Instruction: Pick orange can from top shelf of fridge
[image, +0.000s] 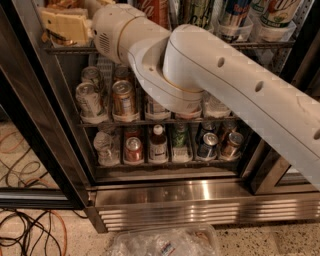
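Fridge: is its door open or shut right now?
Open: the white arm reaches inside the fridge past its black frame. The gripper is at the top shelf, upper left.

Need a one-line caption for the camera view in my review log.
White arm reaches across the drinks fridge, its hand at the left end of the top shelf.

Fridge (200, 202) open, top shelf (260, 45) w/ cans (235, 12); gripper at upper left.
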